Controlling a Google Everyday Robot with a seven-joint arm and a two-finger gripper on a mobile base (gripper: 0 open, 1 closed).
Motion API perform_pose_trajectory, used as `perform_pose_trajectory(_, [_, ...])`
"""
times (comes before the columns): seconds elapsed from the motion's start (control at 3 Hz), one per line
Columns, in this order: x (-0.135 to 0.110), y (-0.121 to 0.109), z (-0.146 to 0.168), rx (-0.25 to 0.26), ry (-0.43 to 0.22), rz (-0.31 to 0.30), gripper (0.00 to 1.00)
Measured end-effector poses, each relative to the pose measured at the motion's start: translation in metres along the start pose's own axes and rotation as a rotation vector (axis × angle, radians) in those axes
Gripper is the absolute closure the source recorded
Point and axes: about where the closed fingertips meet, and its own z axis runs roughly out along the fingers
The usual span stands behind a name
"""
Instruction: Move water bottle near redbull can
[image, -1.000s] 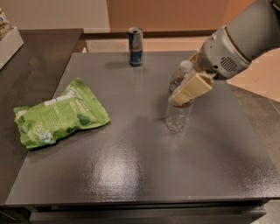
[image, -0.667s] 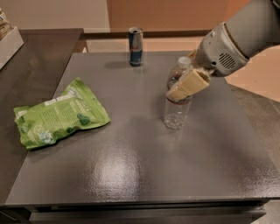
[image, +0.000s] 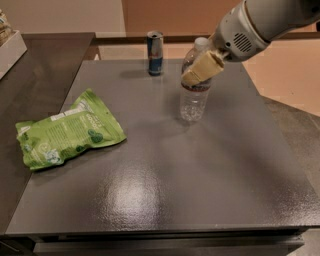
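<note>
Water bottle (image: 193, 102) upright | hand (image: 198, 73) closed around its upper half | redbull can (image: 155, 53) nearby

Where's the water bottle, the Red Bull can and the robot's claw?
water bottle (image: 194, 102), camera view, on its clear lower body.
redbull can (image: 155, 57), camera view, on its blue side.
claw (image: 196, 72), camera view, between its fingertips, clamped on the bottle's upper part.
</note>
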Motion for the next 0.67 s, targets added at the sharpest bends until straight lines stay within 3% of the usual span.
perform_pose_trajectory(0.67, [-0.031,-0.081,0.018,0.135,-0.002,0.109,1.00])
